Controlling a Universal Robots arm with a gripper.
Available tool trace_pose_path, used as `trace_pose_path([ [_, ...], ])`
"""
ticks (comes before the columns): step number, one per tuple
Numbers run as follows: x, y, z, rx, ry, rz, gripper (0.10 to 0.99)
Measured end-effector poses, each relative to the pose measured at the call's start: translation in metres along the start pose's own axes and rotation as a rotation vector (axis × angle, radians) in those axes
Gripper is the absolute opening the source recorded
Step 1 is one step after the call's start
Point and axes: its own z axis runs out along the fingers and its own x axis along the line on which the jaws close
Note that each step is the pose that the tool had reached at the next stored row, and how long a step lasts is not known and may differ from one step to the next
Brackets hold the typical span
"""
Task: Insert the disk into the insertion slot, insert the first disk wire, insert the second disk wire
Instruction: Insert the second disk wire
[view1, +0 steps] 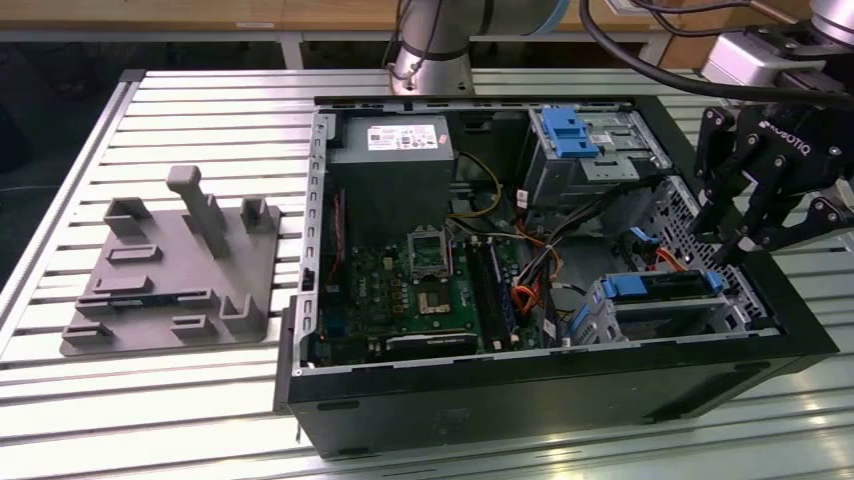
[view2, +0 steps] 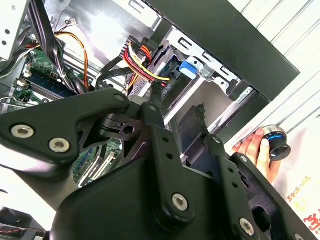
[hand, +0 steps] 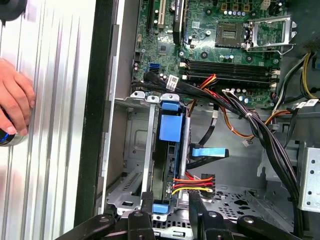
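Disk (hand: 170, 127) sits in insertion slot (hand: 129, 145) | gripper (hand: 169, 202) parted, grasping nothing, fingertips (hand: 146, 200) astride disk's end | wire plug (hand: 192, 182) just beside one

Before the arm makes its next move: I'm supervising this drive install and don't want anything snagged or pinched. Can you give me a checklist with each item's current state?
1. Disk in the insertion slot: ok; its blue carrier sits between the cage walls.
2. Gripper positioned at the slot: ok; it hangs right over the disk's end.
3. Red-yellow-black wire bundle plugged in: cannot tell; its end lies against the disk, but the joint is hidden.
4. Blue flat cable plugged in: cannot tell; it reaches toward the disk.
5. Hand out of the case: ok; it rests on the table, outside the case wall.
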Motion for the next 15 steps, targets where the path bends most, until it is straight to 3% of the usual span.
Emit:
trace_pose_path([
  [10, -0.0004, 0.0, -0.0001, 0.001, 0.0004, -0.016, 0.416],
  [15, -0.0121, -0.0009, -0.0011, 0.0, 0.011, -0.014, 0.416],
])
